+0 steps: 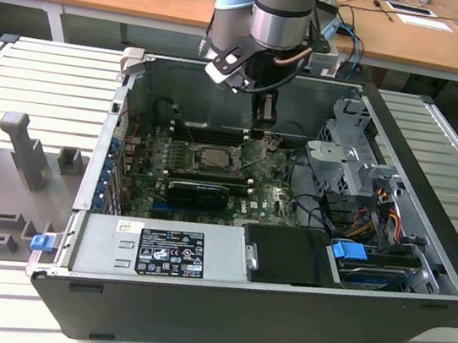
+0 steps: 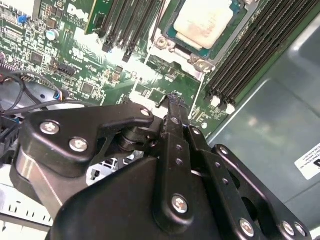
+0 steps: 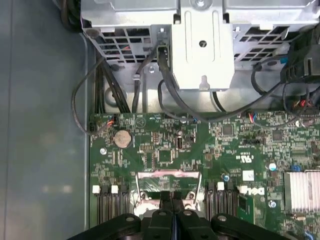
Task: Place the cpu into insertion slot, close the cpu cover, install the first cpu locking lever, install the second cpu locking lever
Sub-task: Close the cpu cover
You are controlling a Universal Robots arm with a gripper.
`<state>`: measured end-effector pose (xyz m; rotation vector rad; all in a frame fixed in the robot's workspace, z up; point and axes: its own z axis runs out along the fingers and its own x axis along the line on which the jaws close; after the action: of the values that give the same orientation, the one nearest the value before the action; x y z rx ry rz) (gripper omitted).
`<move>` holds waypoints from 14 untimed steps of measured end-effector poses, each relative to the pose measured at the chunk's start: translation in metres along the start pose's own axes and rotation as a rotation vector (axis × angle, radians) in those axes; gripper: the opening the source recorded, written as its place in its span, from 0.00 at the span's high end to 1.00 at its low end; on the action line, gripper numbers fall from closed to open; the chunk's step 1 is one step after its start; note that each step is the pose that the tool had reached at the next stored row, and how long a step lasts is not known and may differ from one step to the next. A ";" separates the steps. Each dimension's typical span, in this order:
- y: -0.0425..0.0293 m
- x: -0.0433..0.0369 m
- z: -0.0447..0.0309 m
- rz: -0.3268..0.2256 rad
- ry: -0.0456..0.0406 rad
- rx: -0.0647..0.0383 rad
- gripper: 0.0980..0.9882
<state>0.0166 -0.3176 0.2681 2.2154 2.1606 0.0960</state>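
1. The computer case (image 1: pixel 218 307) sits on the counter (image 1: pixel 37 76).
2. Inside it, the cpu (image 2: pixel 202 22) lies in the socket (image 1: pixel 210 157) on the motherboard (image 1: pixel 268 198).
3. The claw (image 1: pixel 261 130) hangs just beside the socket, toward the exterior view's right.

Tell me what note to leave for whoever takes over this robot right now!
The gripper is shut, low over the motherboard right by the socket.
The cpu already sits in the socket: that step is done.
The cpu cover stands open just ahead of the fingertips, not down over the chip; whether they touch it is unclear.
Left: closing the cover and both locking levers.
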 end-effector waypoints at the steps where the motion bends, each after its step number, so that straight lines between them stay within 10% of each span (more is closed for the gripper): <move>1: 0.0005 0.0000 0.0000 0.000 0.0000 0.000 0.99; 14: 0.0079 0.0002 0.0028 0.000 0.0000 0.000 0.99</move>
<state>0.0246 -0.3176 0.2659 2.2158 2.1607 0.0956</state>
